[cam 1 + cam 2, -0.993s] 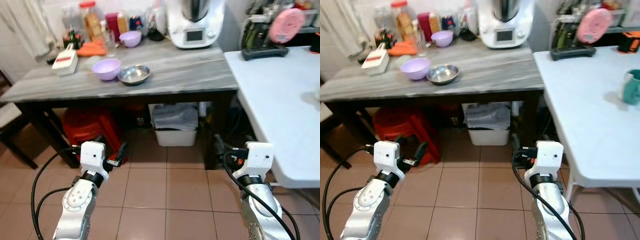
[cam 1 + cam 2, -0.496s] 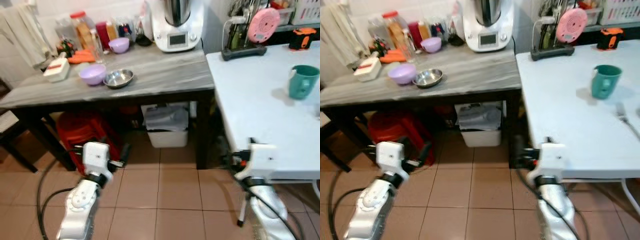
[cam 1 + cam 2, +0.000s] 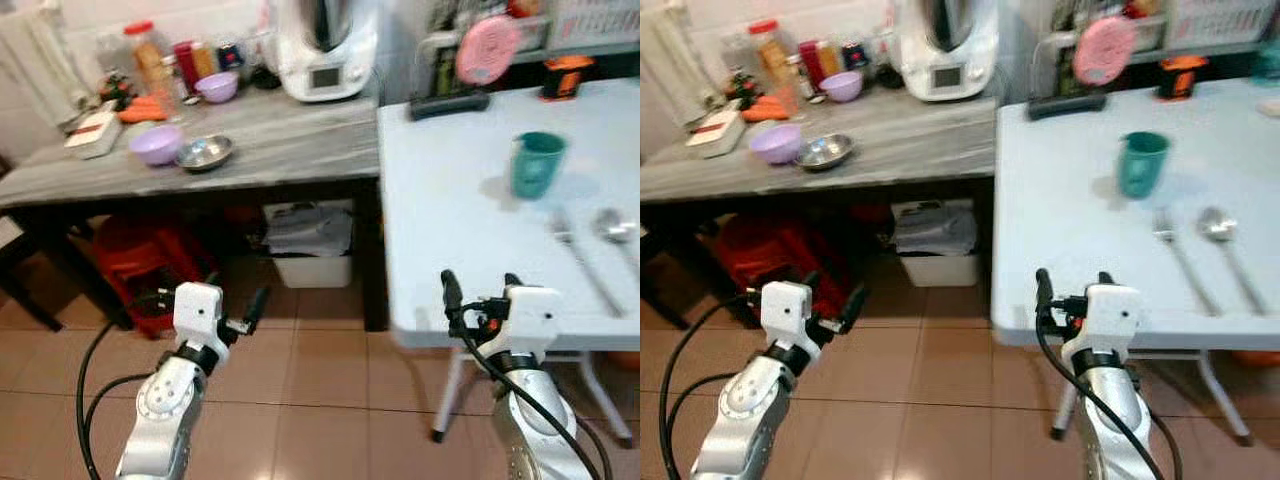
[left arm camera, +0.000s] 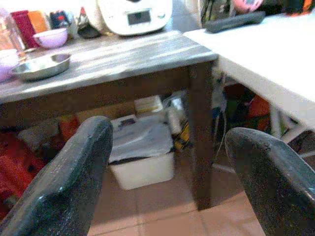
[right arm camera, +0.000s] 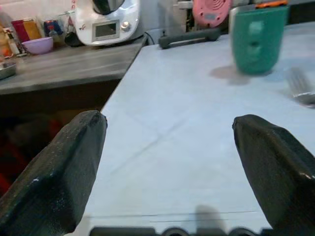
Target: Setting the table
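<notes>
A white table [image 3: 440, 220] stands on the right. On it are a green cup [image 3: 537, 165], a fork [image 3: 1180, 255] and a spoon [image 3: 1220, 225] lying side by side. My right gripper [image 3: 480, 285] is open and empty at the table's near edge, its fingers [image 5: 59, 172] pointing across the top toward the green cup [image 5: 258, 39]. My left gripper [image 3: 235, 295] is open and empty, high over the tiled floor, facing the grey wooden table [image 4: 123, 54].
The grey wooden table [image 3: 290, 140] holds a steel bowl [image 3: 205, 152], two purple bowls [image 3: 155, 143], jars and a white appliance [image 3: 325, 50]. Under it sit a red stool [image 3: 150, 265] and a white bin [image 3: 310, 245]. A pink disc [image 3: 487, 48] stands at the white table's back.
The camera has swung to the right, bringing the white table with the cup, fork and spoon into view. Both grippers stay open.
</notes>
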### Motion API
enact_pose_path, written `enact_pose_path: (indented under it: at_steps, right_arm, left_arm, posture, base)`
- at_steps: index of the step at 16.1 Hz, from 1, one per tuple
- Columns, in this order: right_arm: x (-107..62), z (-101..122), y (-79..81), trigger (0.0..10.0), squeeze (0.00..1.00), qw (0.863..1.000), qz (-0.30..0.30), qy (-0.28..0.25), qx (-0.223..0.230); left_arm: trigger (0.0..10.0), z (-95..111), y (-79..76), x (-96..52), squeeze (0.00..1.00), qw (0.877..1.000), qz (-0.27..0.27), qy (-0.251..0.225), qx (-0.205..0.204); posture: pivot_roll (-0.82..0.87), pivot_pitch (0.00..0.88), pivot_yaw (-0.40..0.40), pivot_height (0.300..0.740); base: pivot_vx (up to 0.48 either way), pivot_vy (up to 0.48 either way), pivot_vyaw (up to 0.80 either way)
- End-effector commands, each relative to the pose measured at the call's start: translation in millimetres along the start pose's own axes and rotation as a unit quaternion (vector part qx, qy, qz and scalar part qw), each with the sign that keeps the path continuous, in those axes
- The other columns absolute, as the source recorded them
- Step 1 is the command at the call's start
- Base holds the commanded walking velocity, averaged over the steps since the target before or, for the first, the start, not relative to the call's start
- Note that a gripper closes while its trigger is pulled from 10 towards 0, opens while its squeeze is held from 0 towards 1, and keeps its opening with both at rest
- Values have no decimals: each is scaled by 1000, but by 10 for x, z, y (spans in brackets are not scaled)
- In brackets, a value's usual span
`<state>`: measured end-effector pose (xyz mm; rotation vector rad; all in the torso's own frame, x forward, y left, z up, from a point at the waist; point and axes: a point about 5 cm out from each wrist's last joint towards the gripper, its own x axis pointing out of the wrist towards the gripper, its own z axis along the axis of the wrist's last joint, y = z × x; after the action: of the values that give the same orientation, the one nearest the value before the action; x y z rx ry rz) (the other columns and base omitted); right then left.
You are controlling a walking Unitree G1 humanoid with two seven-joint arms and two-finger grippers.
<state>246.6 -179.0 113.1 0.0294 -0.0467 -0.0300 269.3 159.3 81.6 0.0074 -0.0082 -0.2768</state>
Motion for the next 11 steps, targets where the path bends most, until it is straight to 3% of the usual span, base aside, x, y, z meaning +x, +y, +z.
enact_pose_path:
  at_steps: [1,11]
  right_arm:
    - [6,8,111,10000,0,1000,14,-3,14]
    - [-105,-152,188,10000,0,999,22,31,25]
  left_arm:
    - [10000,-7,112,-44,0,1000,14,8,9]
    - [10000,-27,116,-134,0,1000,-1,26,17]
  posture:
    - [-92,0,148,740]
    - [-58,36,172,740]
  base:
    - [0,-304,0]
    - [0,-269,0]
